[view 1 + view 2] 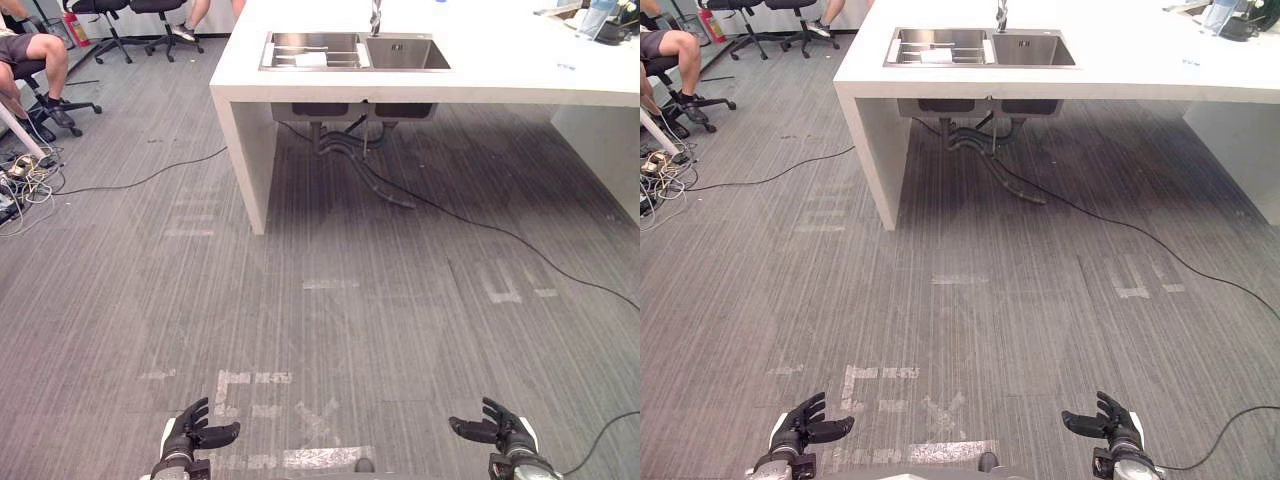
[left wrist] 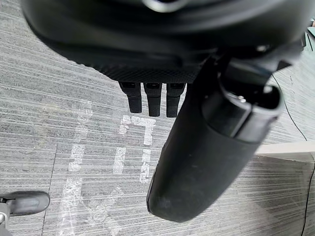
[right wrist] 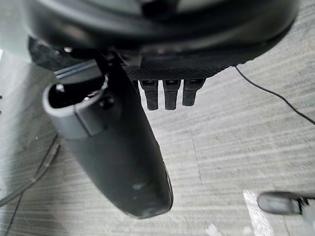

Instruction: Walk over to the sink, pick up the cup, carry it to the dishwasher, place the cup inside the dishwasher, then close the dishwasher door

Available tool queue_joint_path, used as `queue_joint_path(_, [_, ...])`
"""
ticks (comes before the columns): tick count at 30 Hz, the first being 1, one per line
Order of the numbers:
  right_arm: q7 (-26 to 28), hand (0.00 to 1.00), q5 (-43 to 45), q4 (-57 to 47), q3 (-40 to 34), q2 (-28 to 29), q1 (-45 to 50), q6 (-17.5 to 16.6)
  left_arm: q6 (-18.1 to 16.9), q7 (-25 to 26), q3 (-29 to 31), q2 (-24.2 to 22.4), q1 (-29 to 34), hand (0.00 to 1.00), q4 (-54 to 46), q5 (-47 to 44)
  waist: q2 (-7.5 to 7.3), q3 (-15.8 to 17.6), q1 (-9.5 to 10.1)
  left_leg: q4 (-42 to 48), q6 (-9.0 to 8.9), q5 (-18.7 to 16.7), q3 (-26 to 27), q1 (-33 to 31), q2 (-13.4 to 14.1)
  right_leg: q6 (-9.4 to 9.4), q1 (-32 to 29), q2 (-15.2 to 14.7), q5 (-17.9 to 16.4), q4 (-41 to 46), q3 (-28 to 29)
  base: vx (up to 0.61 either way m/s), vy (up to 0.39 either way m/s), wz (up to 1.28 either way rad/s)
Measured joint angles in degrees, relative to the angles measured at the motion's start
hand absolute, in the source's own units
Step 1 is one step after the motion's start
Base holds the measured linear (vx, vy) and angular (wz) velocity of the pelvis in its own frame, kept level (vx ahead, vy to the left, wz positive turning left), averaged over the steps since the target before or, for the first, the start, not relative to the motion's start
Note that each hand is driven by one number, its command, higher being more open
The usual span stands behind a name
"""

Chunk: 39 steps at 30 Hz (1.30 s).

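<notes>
**Hands.** The left hand [image 1: 188,433] and right hand [image 1: 503,432] sit at the near edge, cut off at the wrists, well above the floor [image 1: 400,330]. Both have their fingers spread and relaxed, with the thumbs turned inward, and hold nothing. In the wrist views each thumb blocks much of the frame, and the fingertips [image 2: 153,101] show as short stubs against the carpet.

**Task object.** The cup cannot be made out with certainty. A small pale object [image 1: 311,60] lies in the left basin of the sink [image 1: 405,52], too small to identify. The faucet [image 1: 375,15] is cut by the far edge.

**Surface and room.** The floor is grey ribbed carpet, with worn white tape marks [image 1: 250,380] between the hands and just beyond them. The sink is set in a white counter [image 1: 500,80], well apart from the hands, and drain hoses [image 1: 340,140] hang beneath it. At far left are office chairs [image 1: 110,20] and a seated person's legs [image 1: 40,50].
</notes>
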Motion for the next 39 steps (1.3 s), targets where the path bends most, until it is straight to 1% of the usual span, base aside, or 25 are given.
queue_joint_path(5, [-0.12,0.90,0.50,1.38,-0.19,0.00,-1.09,0.05,0.00,-0.18,0.71,-0.44,-0.32,0.90,0.82,-0.04,0.20,0.14,-0.11,0.03,0.01,0.00,-0.61,0.33,-0.32,0.33,0.82,-0.29,0.25,-0.65,-0.38,0.01,0.006,0.04])
queue_joint_path(9, [-0.35,0.90,0.92,1.90,-0.70,0.16,-2.08,0.13,0.01,-0.08,2.26,-1.63,-0.33,0.90,1.80,-0.09,0.23,0.16,-0.07,-0.01,0.02,0.01,-0.91,0.24,-0.47,0.47,1.30,-0.35,1.40,-1.93,-0.46,0.00,0.000,0.00])
queue_joint_path(13, [-0.39,0.90,1.33,2.23,-1.72,0.80,-3.00,0.23,0.05,-0.08,2.26,-2.68,-0.18,0.90,1.90,-0.29,0.38,0.37,-0.02,-0.20,0.08,0.05,-1.17,-0.42,-0.55,-0.02,1.48,-0.28,3.07,-3.77,-0.67,-0.04,-0.001,0.02])
queue_joint_path(16, [-0.81,0.90,2.53,2.46,-1.72,1.28,-3.91,0.32,0.05,0.08,2.22,-2.79,-0.19,0.90,1.90,-1.26,0.37,1.32,0.01,-0.75,0.28,0.16,-1.06,-0.55,-0.31,-0.63,1.26,0.02,3.93,-4.29,-0.54,-0.06,-0.013,-0.02])
queue_joint_path(18, [-1.07,0.90,2.54,2.45,-1.72,1.69,-4.06,0.32,0.06,0.27,2.18,-2.79,0.00,0.90,1.89,-1.27,0.27,1.43,0.17,-1.14,0.78,0.46,-0.66,-0.87,-0.09,-0.77,0.57,0.27,4.31,-4.29,-0.01,-0.05,-0.019,-0.11])
queue_joint_path(21, [-1.38,0.90,2.56,2.42,-1.72,2.54,-4.12,0.35,0.09,1.02,2.15,-2.90,0.29,0.90,1.88,-1.43,0.14,1.85,0.19,-0.91,0.70,0.19,0.11,-1.25,0.39,-0.95,0.01,0.72,4.42,-4.29,0.63,-0.02,-0.025,-0.13])
queue_joint_path(22, [-1.51,0.90,2.61,2.33,-1.74,2.79,-4.16,0.36,0.09,1.19,2.14,-2.99,0.15,0.90,1.67,-1.91,0.10,1.92,0.22,-0.37,0.54,-0.35,0.24,-2.01,0.55,-0.80,-0.53,0.83,3.91,-4.22,0.79,0.00,-0.025,-0.07])
queue_joint_path(23, [-1.57,0.90,2.65,2.29,-1.79,2.87,-4.21,0.36,0.09,1.20,2.10,-3.07,-0.03,0.90,1.57,-2.38,0.12,2.13,0.22,0.24,0.61,-0.78,0.25,-2.46,0.64,-1.14,-0.93,0.90,3.50,-3.75,0.80,0.02,-0.023,-0.07])
queue_joint_path(24, [-1.75,0.90,2.70,2.27,-1.90,2.96,-4.48,0.37,0.09,1.33,2.08,-3.42,-0.38,0.90,1.08,-2.65,0.41,2.85,0.42,2.09,0.67,-1.98,0.38,-3.43,1.03,-1.56,-2.90,1.19,1.32,0.06,0.81,0.02,-0.018,-0.07])
queue_joint_path(25, [-1.98,0.90,2.71,2.26,-1.94,3.10,-4.53,0.37,0.09,1.39,1.91,-3.71,-0.47,0.90,0.38,-2.87,0.51,3.32,0.62,3.61,0.87,-3.06,0.47,-4.20,1.28,-1.19,-5.44,1.20,-1.49,5.39,0.59,0.02,-0.017,-0.09])
queue_joint_path(26, [-2.26,0.90,2.71,2.27,-1.97,3.38,-4.41,0.51,0.09,1.51,1.52,-3.77,-0.42,0.90,-0.44,-2.94,0.14,3.78,0.98,5.17,1.08,-4.26,0.71,-4.56,1.19,-0.63,-8.11,0.72,-4.97,11.47,0.49,0.04,-0.002,-0.04])
queue_joint_path(27, [-2.46,0.90,2.71,2.27,-2.07,3.84,-4.11,0.61,0.09,1.72,0.86,-3.71,-0.54,0.90,-0.84,-3.11,-0.72,4.37,1.21,6.88,1.48,-5.83,0.84,-4.40,0.50,0.71,-10.85,-0.56,-9.02,19.62,0.07,0.07,0.001,-0.01])
queue_joint_path(28, [-2.53,0.90,2.72,2.27,-2.06,4.08,-3.91,0.68,0.14,2.09,0.28,-3.79,-0.60,0.90,-0.81,-3.51,-1.10,4.60,1.22,7.54,1.77,-6.81,0.90,-4.04,0.00,1.83,-12.80,-1.52,-11.06,25.49,-0.45,0.18,-0.008,0.01])
queue_joint_path(29, [-2.57,0.90,2.74,2.24,-1.94,4.58,-4.09,0.86,0.29,2.40,-0.95,-3.79,-0.99,0.90,-0.81,-3.63,-1.10,5.87,0.87,7.58,3.50,-8.06,0.42,-2.01,-0.02,2.61,-17.36,-2.77,-12.30,36.64,-2.72,0.20,-0.022,0.09])
queue_joint_path(30, [-2.53,0.90,2.75,2.29,-1.78,4.88,-4.03,1.06,0.44,2.44,-1.34,-3.65,-1.20,0.90,-0.79,-3.76,-1.08,6.27,0.60,7.56,3.63,-8.53,0.02,-1.16,0.06,2.06,-18.40,-3.38,-13.23,39.14,-4.01,0.23,-0.027,0.14])
queue_joint_path(31, [-2.43,0.90,2.76,2.31,-1.37,5.20,-4.04,1.47,0.56,2.59,-1.76,-3.48,-1.52,0.90,-0.79,-3.89,-1.13,6.78,0.30,7.32,3.51,-9.36,-0.29,0.22,0.43,1.12,-19.73,-3.94,-14.40,39.81,-5.72,0.34,-0.053,0.16])
queue_joint_path(32, [-2.36,0.90,2.77,2.31,0.02,5.23,-4.17,1.58,0.58,2.85,-1.75,-3.45,-1.92,0.90,-0.79,-3.97,-0.51,7.25,-0.03,6.88,3.05,-10.51,-0.53,1.57,1.29,0.80,-21.90,-4.24,-14.67,38.22,-7.71,0.28,-0.045,0.12])
queue_joint_path(33, [-2.29,0.90,2.78,2.31,0.31,5.25,-4.30,1.58,0.59,3.07,-1.75,-3.44,-2.34,0.90,-0.78,-4.03,-0.65,7.24,-0.30,6.77,2.60,-10.95,-0.79,2.20,2.02,0.76,-22.92,-4.10,-14.56,36.42,-8.54,0.41,-0.082,0.21])
queue_joint_path(34, [-2.23,0.90,2.78,2.31,0.77,5.24,-4.38,1.58,0.58,3.45,-1.75,-3.40,-3.61,0.90,-0.78,-4.54,0.35,7.86,-0.80,6.00,1.13,-11.53,-1.67,3.61,3.78,0.91,-24.96,-3.45,-13.40,31.33,-9.99,0.52,-0.155,0.49])
queue_joint_path(35, [-2.25,0.90,2.78,2.29,0.80,5.21,-4.48,1.58,0.57,3.55,-1.74,-3.24,-5.15,0.90,-0.71,-4.63,0.59,8.19,-1.83,3.93,0.33,-11.71,-3.28,5.42,5.58,0.86,-26.62,-3.19,-9.70,26.33,-10.73,0.63,-0.199,0.61])
queue_joint_path(36, [-2.27,0.90,2.78,2.29,0.82,5.19,-4.38,1.59,0.52,3.57,-1.76,-3.10,-5.88,0.90,-0.69,-4.63,0.50,8.20,-2.04,3.06,-0.10,-11.52,-3.72,6.16,6.26,0.68,-27.27,-3.33,-6.77,23.42,-10.59,0.71,-0.256,0.71])
queue_joint_path(37, [-2.36,0.90,2.77,2.30,0.82,4.96,-3.96,1.59,0.46,3.53,-2.00,-2.96,-6.78,0.90,-0.61,-4.61,-0.12,7.99,-2.36,3.03,-1.73,-11.69,-4.81,7.42,6.69,-0.98,-26.81,-3.50,3.45,21.14,-10.75,0.63,-0.254,0.36])
queue_joint_path(38, [-2.52,0.90,2.77,2.42,0.61,4.22,-4.86,1.63,0.46,3.46,-1.88,-3.50,-7.88,0.90,-0.29,-4.55,1.20,8.32,-1.88,5.44,-3.07,-11.50,-5.53,7.23,8.66,-5.03,-26.93,-2.23,0.57,24.61,-11.50,0.64,-0.264,0.23])
queue_joint_path(39, [-2.60,0.90,2.77,2.40,0.58,4.25,-5.52,1.62,0.46,3.35,-1.86,-3.42,-8.39,0.90,-0.30,-4.52,0.98,8.35,-1.85,7.81,-4.67,-10.55,-6.19,6.49,8.53,-5.96,-26.90,-2.35,-1.51,26.02,-11.55,0.62,-0.276,0.01])
